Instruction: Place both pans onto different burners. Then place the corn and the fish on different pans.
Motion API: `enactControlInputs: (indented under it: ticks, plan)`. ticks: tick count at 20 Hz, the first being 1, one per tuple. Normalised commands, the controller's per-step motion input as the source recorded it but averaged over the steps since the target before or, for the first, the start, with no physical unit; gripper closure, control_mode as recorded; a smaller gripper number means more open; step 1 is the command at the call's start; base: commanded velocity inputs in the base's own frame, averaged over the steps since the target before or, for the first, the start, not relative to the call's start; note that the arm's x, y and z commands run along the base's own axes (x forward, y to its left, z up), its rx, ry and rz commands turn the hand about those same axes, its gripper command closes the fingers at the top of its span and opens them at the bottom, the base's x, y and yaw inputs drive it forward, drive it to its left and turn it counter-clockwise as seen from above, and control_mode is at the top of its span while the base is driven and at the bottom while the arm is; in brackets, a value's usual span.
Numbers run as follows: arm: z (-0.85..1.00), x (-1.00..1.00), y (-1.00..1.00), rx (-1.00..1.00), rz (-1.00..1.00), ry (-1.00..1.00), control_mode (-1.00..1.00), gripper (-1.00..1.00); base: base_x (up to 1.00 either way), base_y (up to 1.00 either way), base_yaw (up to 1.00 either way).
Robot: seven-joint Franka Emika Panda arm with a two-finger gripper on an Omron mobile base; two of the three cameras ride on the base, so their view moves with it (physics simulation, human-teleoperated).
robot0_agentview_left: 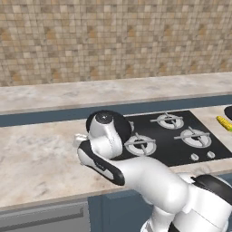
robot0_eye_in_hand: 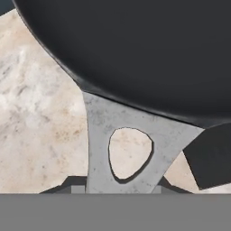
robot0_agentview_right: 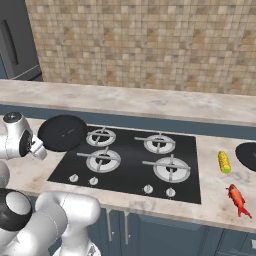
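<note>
One black pan (robot0_agentview_right: 62, 132) is held up above the left edge of the black cooktop (robot0_agentview_right: 130, 162), partly over the counter. Up close, the hand view shows this pan (robot0_eye_in_hand: 149, 49) and its grey handle bracket (robot0_eye_in_hand: 97, 135). My gripper (robot0_eye_in_hand: 116, 187) is shut on that handle, fingertips on either side; from the right base view the gripper (robot0_agentview_right: 41, 151) is at the pan's near-left rim. The second pan (robot0_agentview_right: 247, 155) sits on the counter at the far right. The yellow corn (robot0_agentview_right: 224, 161) lies beside it and the red-orange fish (robot0_agentview_right: 237, 199) lies nearer the front edge. The burners (robot0_agentview_right: 102, 160) are bare.
Silver knobs (robot0_agentview_right: 148, 189) line the cooktop's front edge. A tiled wall (robot0_agentview_right: 150, 45) rises behind a raised back ledge (robot0_agentview_right: 150, 102). A dark appliance (robot0_agentview_right: 15, 40) stands at the far left. My own arm (robot0_agentview_left: 136, 172) blocks much of the left base view.
</note>
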Motion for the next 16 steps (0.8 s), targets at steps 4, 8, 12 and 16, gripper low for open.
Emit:
enactControlInputs:
  ticks: [4, 8, 12, 16]
  plan:
    - [-0.04, -0.21, -0.46, 0.0, -0.06, 0.0, -1.0, 1.0, 0.0, 0.0, 0.0]
    - [-0.23, -0.16, -0.43, 0.0, -0.04, 0.01, -1.0, 1.0, 0.0, 0.0, 0.0]
    - [-0.36, -0.11, -0.45, 0.0, -0.04, 0.03, -1.0, 1.0, 0.0, 0.0, 0.0]
    - [-0.33, -0.01, -0.46, -0.02, -0.03, 0.04, -1.0, 1.0, 0.0, 0.0, 0.0]
